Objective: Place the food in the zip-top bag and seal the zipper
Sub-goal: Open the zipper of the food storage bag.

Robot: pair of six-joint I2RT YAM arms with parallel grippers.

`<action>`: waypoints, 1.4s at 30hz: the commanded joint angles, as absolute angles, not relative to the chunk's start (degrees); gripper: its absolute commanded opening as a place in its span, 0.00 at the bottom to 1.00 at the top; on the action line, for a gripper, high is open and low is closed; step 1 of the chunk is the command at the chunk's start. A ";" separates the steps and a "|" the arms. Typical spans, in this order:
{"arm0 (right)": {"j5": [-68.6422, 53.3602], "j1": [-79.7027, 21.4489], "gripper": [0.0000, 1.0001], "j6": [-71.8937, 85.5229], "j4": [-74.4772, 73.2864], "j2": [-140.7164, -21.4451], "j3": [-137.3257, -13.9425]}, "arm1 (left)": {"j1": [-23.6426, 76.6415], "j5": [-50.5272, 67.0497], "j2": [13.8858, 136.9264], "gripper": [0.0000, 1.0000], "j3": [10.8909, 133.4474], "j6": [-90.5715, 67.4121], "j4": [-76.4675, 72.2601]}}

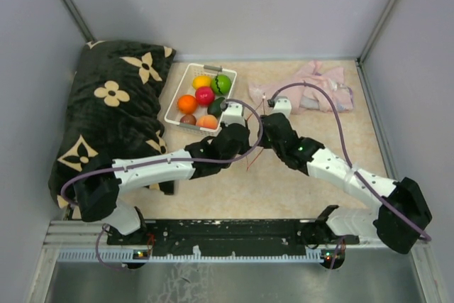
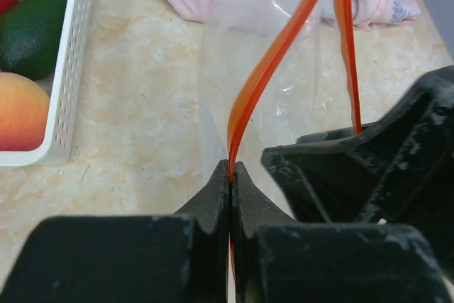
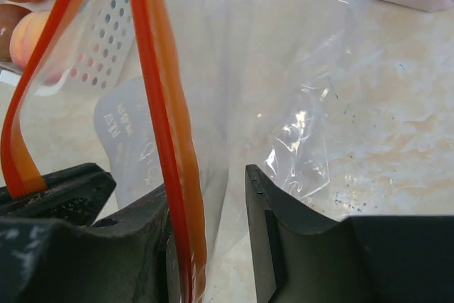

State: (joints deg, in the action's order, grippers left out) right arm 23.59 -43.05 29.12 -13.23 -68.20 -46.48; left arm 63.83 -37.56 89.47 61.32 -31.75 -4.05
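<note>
The clear zip-top bag (image 2: pixel 298 90) hangs between my two grippers, its mouth spread. My left gripper (image 2: pixel 232 175) is shut on one side of the red-orange zipper (image 2: pixel 269 69). My right gripper (image 3: pixel 209 196) is open; the other zipper strip (image 3: pixel 159 104) runs between its jaws, against its left finger, with bag film (image 3: pixel 269 69) beside it. In the top view both grippers, left (image 1: pixel 237 136) and right (image 1: pixel 273 129), meet mid-table. The food lies in the white basket (image 1: pixel 177 97): yellow (image 1: pixel 202 81), bright green (image 1: pixel 222 84), red (image 1: pixel 205 95), orange (image 1: pixel 187 103), dark green (image 1: pixel 216 106), brown (image 1: pixel 188 119), peach (image 1: pixel 208 122).
A pink cloth (image 1: pixel 312 90) lies at the back right, just beyond the bag. A black patterned pillow (image 1: pixel 113 111) fills the left side. The basket wall (image 2: pixel 67 69) stands close to the left of my left gripper. Grey walls enclose the table.
</note>
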 commanded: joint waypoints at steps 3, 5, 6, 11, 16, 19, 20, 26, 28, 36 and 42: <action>31.32 -43.45 0.29 26.19 -16.96 -62.98 -47.99 | 61.69 -39.43 88.82 0.00 62.30 -34.30 -0.07; 33.00 -43.30 0.27 24.32 -18.46 -62.08 -48.33 | 60.55 -38.61 88.08 0.00 61.70 -34.28 0.35; 33.61 -42.96 0.27 23.54 -18.98 -61.86 -48.34 | 60.05 -38.04 87.73 0.00 61.44 -34.29 0.57; 32.71 -38.50 0.27 20.35 -21.04 -61.17 -48.95 | 58.36 -35.15 86.11 0.00 60.33 -33.15 1.60; 28.61 -37.50 0.25 16.28 -19.98 -60.96 -50.98 | 58.05 -32.52 86.13 0.00 61.78 -33.32 4.85; 24.93 -37.45 0.25 15.25 -17.95 -61.72 -51.14 | 58.01 -29.01 86.23 0.00 62.58 -35.50 5.37; 24.17 -37.52 0.25 14.99 -17.25 -61.78 -50.82 | 58.01 -27.59 86.08 0.00 62.66 -36.07 5.37; 21.22 -37.43 0.17 12.33 -15.77 -60.89 -50.98 | 57.93 -25.70 85.20 0.00 62.11 -36.61 5.09; 22.08 -37.50 0.09 11.01 -16.55 -60.51 -51.82 | 57.64 -26.23 84.86 0.00 61.76 -36.46 5.61; 31.61 -37.28 0.00 6.94 -21.03 -59.46 -55.01 | 55.74 -25.39 83.87 0.00 60.83 -34.61 6.47; 31.20 -37.09 0.00 6.22 -22.80 -58.35 -57.23 | 55.11 -23.09 82.63 0.00 59.32 -31.30 4.27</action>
